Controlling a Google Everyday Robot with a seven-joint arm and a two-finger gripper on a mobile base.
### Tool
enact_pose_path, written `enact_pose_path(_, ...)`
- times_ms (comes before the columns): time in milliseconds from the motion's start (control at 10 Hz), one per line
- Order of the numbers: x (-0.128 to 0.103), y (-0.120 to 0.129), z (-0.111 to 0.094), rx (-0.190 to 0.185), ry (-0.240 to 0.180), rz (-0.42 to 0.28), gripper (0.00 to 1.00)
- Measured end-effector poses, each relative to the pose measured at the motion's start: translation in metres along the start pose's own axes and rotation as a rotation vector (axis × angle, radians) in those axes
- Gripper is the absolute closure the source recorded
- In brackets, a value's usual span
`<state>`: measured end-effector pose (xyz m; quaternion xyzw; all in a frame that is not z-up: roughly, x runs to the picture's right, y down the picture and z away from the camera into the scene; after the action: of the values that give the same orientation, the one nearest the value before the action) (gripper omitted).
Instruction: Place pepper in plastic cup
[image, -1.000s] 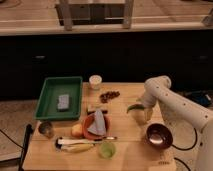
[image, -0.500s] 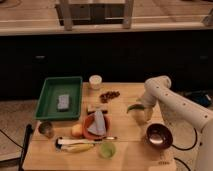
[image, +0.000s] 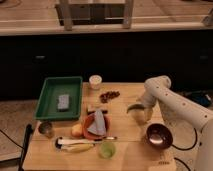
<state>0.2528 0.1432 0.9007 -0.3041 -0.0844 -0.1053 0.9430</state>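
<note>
Hardly anything has shifted: pincer (image: 139, 116) hangs over the tabletop's (image: 125, 132) right side, against the pepper (image: 133, 107); its hold I cannot tell. Confirm grasp, then release squarely above the green plastic cup (image: 106, 149).

Wooden table (image: 125, 131) bears green tray (image: 60, 81), bowl (image: 148, 133), banana (image: 77, 147); gripper (image: 141, 115) above, near bowl.

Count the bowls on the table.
2. An orange round bowl mid wooden table; a dark brown round bowl front right, near the gripper. None looks hidden.
</note>
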Motion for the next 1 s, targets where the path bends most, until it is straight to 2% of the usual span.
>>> enact_pose_path(1000, 0.0008, -0.0003, -0.0010, -0.001, 0.003, -0.015, 0.20)
